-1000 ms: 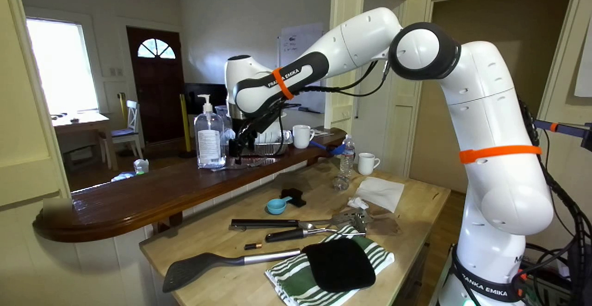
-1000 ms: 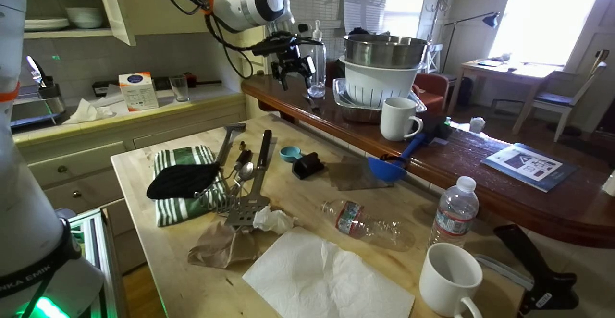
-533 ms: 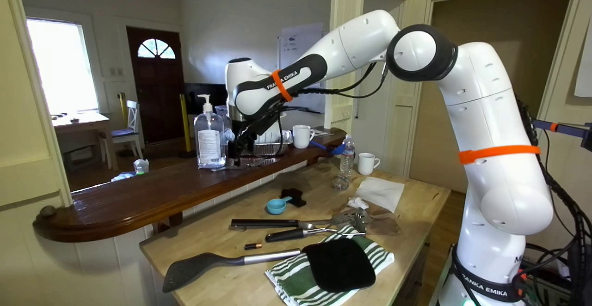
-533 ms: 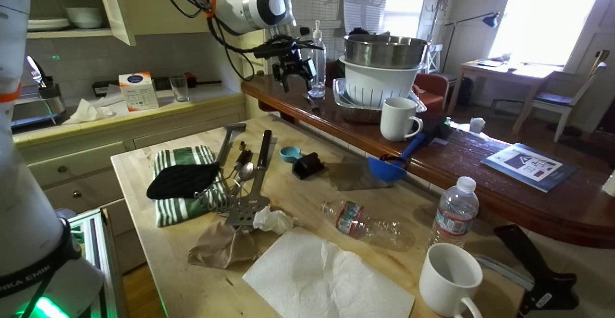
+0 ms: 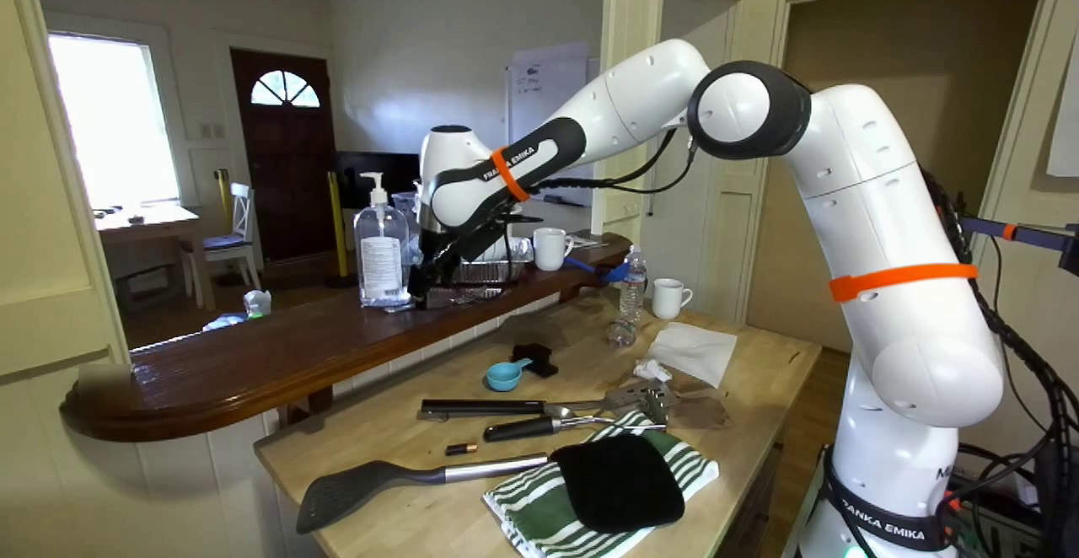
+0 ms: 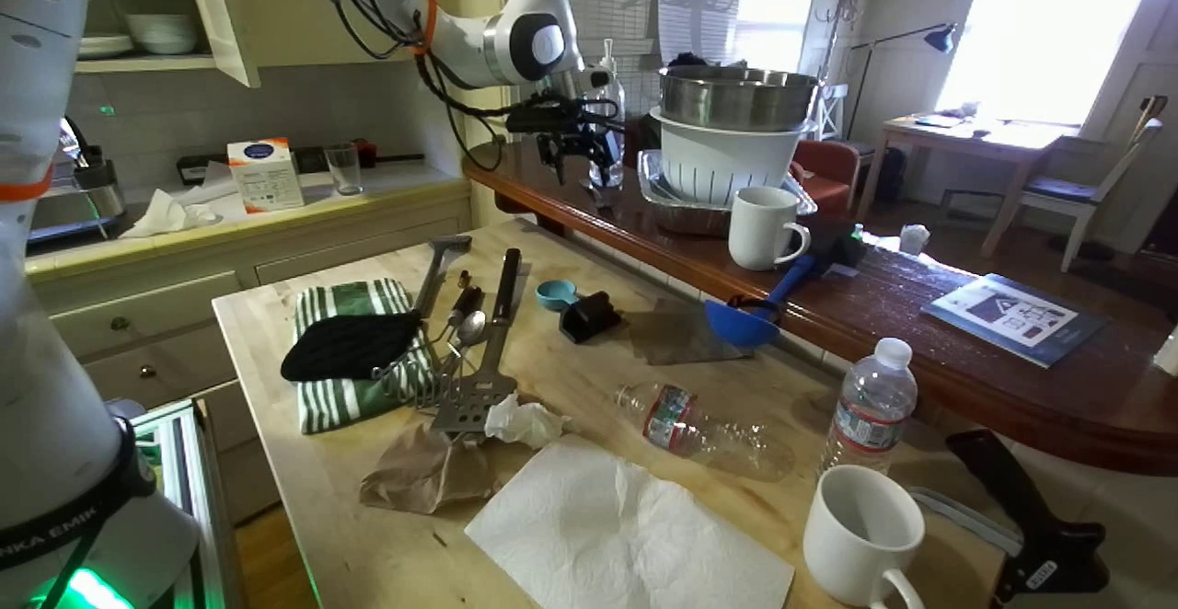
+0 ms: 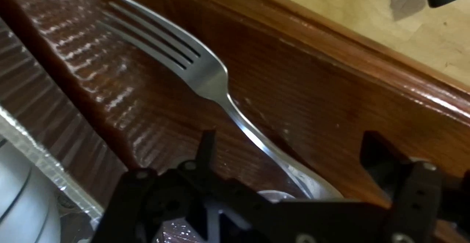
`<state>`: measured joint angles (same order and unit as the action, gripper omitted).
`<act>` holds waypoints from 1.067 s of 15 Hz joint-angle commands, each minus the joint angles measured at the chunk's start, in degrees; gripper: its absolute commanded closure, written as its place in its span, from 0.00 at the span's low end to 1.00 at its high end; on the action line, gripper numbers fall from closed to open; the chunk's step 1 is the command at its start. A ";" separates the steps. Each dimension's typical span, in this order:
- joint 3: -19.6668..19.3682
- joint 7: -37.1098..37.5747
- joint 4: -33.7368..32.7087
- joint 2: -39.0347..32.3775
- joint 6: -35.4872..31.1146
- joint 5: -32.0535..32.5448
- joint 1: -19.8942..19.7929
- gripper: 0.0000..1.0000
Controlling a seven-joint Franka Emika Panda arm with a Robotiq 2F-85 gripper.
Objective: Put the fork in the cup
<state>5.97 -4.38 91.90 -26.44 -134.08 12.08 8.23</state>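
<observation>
A silver fork (image 7: 211,78) lies flat on the dark brown wooden ledge (image 7: 304,96) in the wrist view, its handle running down between my fingers. It also shows small on the ledge in an exterior view (image 6: 598,197). My gripper (image 7: 288,140) is open, its two black fingers on either side of the fork handle, apart from it. In both exterior views the gripper (image 5: 420,292) (image 6: 583,175) is low over the ledge. The end of the handle is hidden behind the gripper. One white mug (image 5: 550,250) (image 6: 759,230) stands on the ledge. Another white mug (image 5: 668,298) (image 6: 856,531) stands on the wooden table.
A clear soap pump bottle (image 5: 381,254) stands close by the gripper. A foil tray (image 6: 695,218) holds a white colander (image 6: 727,158) with a steel bowl (image 6: 736,101). A blue scoop (image 6: 744,322) overhangs the ledge. Plastic bottles (image 6: 870,407), utensils and a towel (image 6: 354,407) lie below.
The arm has come down, and the gripper is lower, nearer the ledge and the fork. The fingers stay open. The fork, mugs and other objects have not visibly moved.
</observation>
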 commanded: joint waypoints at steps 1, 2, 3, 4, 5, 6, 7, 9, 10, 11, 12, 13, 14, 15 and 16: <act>1.96 -5.62 0.82 -1.37 -5.16 -5.33 -2.21 0.00; 1.85 -6.38 0.82 -1.66 -5.97 -5.56 -2.26 0.00; 2.13 -7.43 0.81 -1.93 -6.63 -6.31 -2.61 0.00; 2.13 -7.92 0.90 -2.08 -7.31 -6.50 -2.72 0.00; 2.26 -8.51 0.92 -2.30 -7.82 -6.82 -2.90 0.00; 2.68 -9.26 0.91 -2.50 -8.09 -7.64 -3.29 0.00; 3.43 -10.63 0.89 -2.69 -8.04 -8.83 -3.87 0.00; 4.40 -12.68 0.73 -2.87 -6.77 -10.80 -4.56 0.07; 4.56 -13.12 0.61 -2.95 -6.10 -11.32 -4.71 0.21; 4.71 -13.49 0.51 -2.94 -5.41 -11.89 -4.86 0.28; 4.74 -13.73 0.46 -2.67 -4.64 -12.09 -4.85 0.30; 4.70 -13.85 0.57 -2.28 -4.18 -12.20 -4.85 0.33; 4.42 -13.48 0.70 -1.90 -3.83 -11.97 -4.63 0.36; 4.26 -13.02 0.74 -1.82 -3.91 -11.95 -4.56 0.35; 3.86 -12.25 0.65 -1.57 -3.40 -11.49 -4.27 0.39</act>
<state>10.13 -16.38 91.95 -28.73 -139.62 1.45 4.10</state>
